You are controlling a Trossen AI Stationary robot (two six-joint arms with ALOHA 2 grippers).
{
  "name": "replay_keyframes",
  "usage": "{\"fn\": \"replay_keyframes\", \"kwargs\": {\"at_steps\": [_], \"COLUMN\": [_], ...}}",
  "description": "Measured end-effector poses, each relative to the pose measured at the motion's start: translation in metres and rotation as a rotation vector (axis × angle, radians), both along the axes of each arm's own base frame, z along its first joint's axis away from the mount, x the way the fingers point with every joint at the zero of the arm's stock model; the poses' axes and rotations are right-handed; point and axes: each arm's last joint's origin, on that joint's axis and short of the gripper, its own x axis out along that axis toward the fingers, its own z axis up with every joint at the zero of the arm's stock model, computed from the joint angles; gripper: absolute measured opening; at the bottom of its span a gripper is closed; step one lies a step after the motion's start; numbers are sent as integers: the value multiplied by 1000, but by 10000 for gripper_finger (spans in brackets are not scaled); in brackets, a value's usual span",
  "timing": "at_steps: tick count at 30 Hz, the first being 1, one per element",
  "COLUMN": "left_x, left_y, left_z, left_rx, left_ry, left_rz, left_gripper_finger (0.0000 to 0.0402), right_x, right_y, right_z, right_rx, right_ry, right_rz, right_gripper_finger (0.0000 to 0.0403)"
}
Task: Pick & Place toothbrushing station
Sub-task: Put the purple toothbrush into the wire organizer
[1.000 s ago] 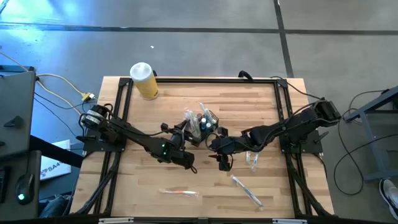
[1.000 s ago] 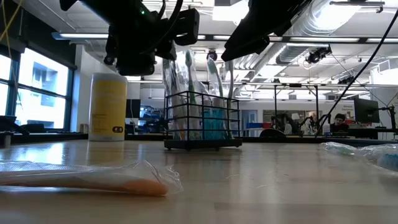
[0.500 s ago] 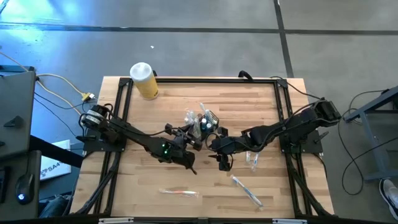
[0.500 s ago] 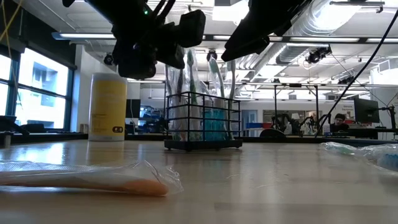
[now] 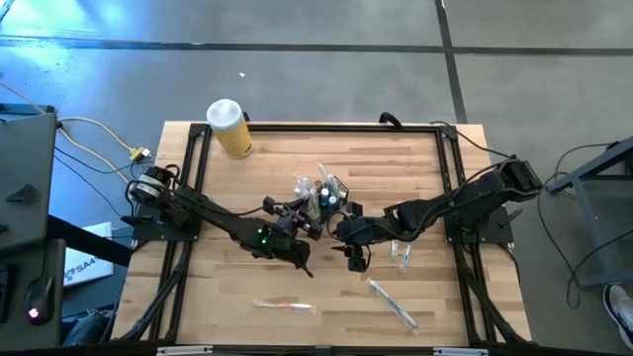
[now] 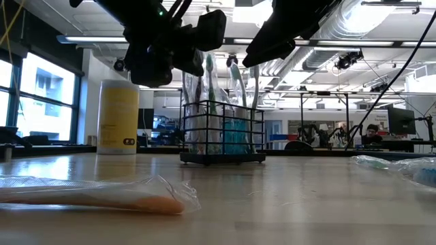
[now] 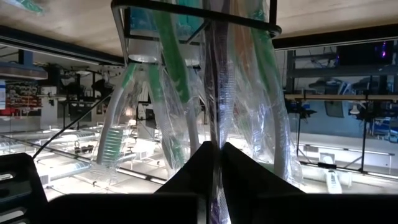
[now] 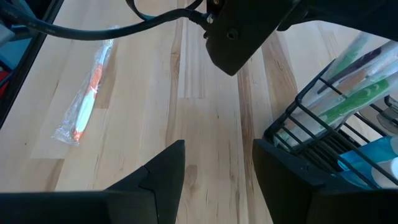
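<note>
Caddy (image 6: 222,133) stands mid-table, black wire, crammed with wrapped toothbrushes (image 7: 180,81) (wrist view shows the wrap pinched). Left gripper (image 5: 315,226) is clamped on a toothbrush wrapper (image 7: 219,93); right gripper (image 8: 216,174) hangs parted just beside the caddy, holding nothing.

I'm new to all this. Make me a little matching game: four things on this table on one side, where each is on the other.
1. Yellow cylindrical jar with white lid
2. Black slatted caddy
3. Orange wrapped toothbrush
4. Left gripper

A. Table's middle, holding wrapped toothbrushes
B. Near edge, lying flat
C. Shut on a wrapper in the caddy
D. Far left corner, upright

Pairs: 1-D, 2-A, 3-B, 4-C
</note>
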Motion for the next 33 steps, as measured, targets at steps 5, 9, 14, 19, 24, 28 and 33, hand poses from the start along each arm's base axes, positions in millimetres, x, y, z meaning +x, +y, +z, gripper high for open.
{"fn": "replay_keyframes", "kwargs": {"at_steps": [5, 9, 14, 19, 24, 28, 33], "left_x": [0, 0, 1, 1, 2, 2, 2], "left_y": [0, 0, -1, -1, -2, -2, -2], "left_z": [0, 0, -1, -2, -1, -1, -1], "left_rx": [-1, -2, -22, -59, -81, -79, -131], "left_ry": [-2, -2, 6, 19, 22, 22, -58], "left_rz": [0, -1, -20, -53, -73, -71, -40], "left_gripper_finger": [19, 19, 19, 19, 19, 19, 19], "right_x": [0, 0, 0, 0, -1, -1, -1], "right_y": [0, 0, 0, 0, 0, 0, 0], "right_z": [0, 0, 0, 0, -1, -1, -1], "right_rx": [0, 0, 0, -2, -5, -5, -5], "right_ry": [0, 0, 0, 4, 16, 16, 15], "right_rz": [0, 0, 0, 0, 0, 0, 0], "right_gripper_finger": [180, 180, 180, 180, 180, 180, 180]}}
